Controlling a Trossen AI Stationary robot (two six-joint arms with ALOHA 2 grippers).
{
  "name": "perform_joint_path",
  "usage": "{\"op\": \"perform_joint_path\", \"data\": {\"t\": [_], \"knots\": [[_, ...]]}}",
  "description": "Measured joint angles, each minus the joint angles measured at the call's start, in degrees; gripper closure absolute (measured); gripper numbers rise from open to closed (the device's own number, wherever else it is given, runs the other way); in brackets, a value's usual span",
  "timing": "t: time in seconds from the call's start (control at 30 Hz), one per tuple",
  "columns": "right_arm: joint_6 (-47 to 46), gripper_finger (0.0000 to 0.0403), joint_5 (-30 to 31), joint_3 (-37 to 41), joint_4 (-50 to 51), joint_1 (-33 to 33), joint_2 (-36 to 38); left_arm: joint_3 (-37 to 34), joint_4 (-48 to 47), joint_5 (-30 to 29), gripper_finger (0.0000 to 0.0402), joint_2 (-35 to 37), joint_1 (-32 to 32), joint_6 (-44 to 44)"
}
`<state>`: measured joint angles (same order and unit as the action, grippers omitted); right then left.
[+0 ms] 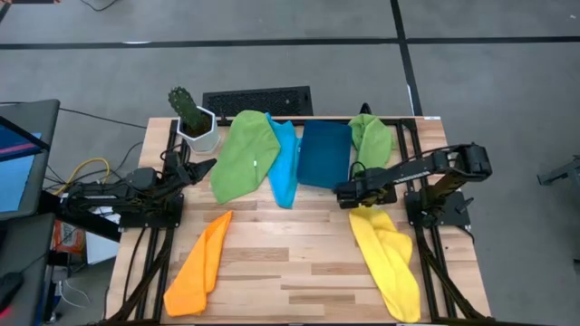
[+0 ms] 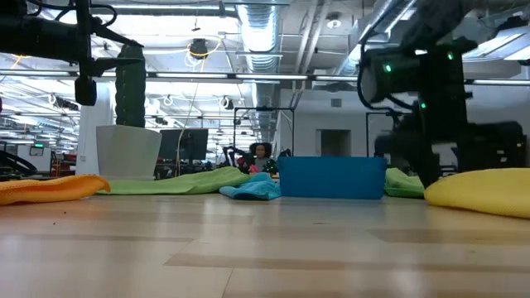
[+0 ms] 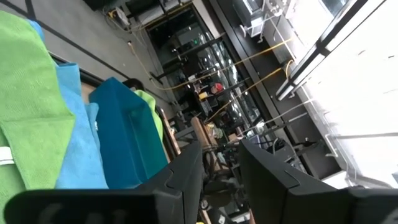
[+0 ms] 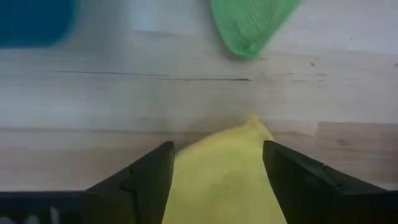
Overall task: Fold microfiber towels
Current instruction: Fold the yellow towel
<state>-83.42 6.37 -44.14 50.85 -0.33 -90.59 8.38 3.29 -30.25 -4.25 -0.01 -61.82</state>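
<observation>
The right gripper [image 4: 214, 165] is held wide open over the yellow towel [image 1: 385, 258], lying crumpled along the table's [image 1: 290, 272] right edge. A corner must be pinched next.

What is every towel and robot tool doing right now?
yellow towel: folded over, lying flat, its tip between the open right tool's fingers
right tool: open, over the yellow towel's tip, holding nothing
orange towel: folded, lying flat
big green towel: spread loosely
light blue towel: rumpled, partly under the green one
small green towel: bunched
left tool: empty, waiting
</observation>
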Motion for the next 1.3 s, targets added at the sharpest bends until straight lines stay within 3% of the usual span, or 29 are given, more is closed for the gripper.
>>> {"op": "perform_joint_path", "data": {"t": [0.1, 0.2, 0.3, 0.43, 0.5, 0.73, 0.97, 1.13, 1.3], "knots": [[-0.5, 0.0136, -1.6, 1.5, -2.3, -0.6, -0.5, 0.0, 0.0, -1.1, 0.0303, 0.0, 0.0, 0.0], [-0.1, 0.0168, -2.7, 1.8, -4.0, -0.9, -0.5, 0.0, 0.0, -1.8, 0.0303, 0.0, 0.0, 0.0], [-0.4, 0.0238, -3.1, 2.1, -6.2, -0.8, -0.3, 0.0, 0.0, -1.9, 0.0303, 0.0, 0.0, -0.4], [-0.4, 0.0359, -2.9, 2.1, -8.9, 0.6, -0.2, 0.0, 0.0, -1.7, 0.0303, 0.0, 0.0, -0.4], [-0.5, 0.0385, -3.1, 1.9, -11.0, 1.4, -0.2, 0.0, 0.0, -1.6, 0.0303, 0.0, 0.0, -0.4], [1.8, 0.0392, -5.1, -2.3, -17.9, 4.2, -1.1, 0.0, 0.1, 0.5, 0.0303, -0.7, 0.0, -1.2], [13.4, 0.0391, -4.4, -10.8, -37.4, 4.8, -0.8, 0.0, 2.0, 8.5, 0.0303, -7.5, 0.0, -5.7], [26.7, 0.0394, -4.3, -18.8, -38.2, 3.5, -0.8, 0.0, 13.8, 13.0, 0.0303, -15.2, 0.0, -2.7], [37.0, 0.0387, -8.7, -23.5, -37.6, 2.2, -0.8, 0.0, 26.7, 13.3, 0.0303, -22.5, 0.0, 5.7]]}}
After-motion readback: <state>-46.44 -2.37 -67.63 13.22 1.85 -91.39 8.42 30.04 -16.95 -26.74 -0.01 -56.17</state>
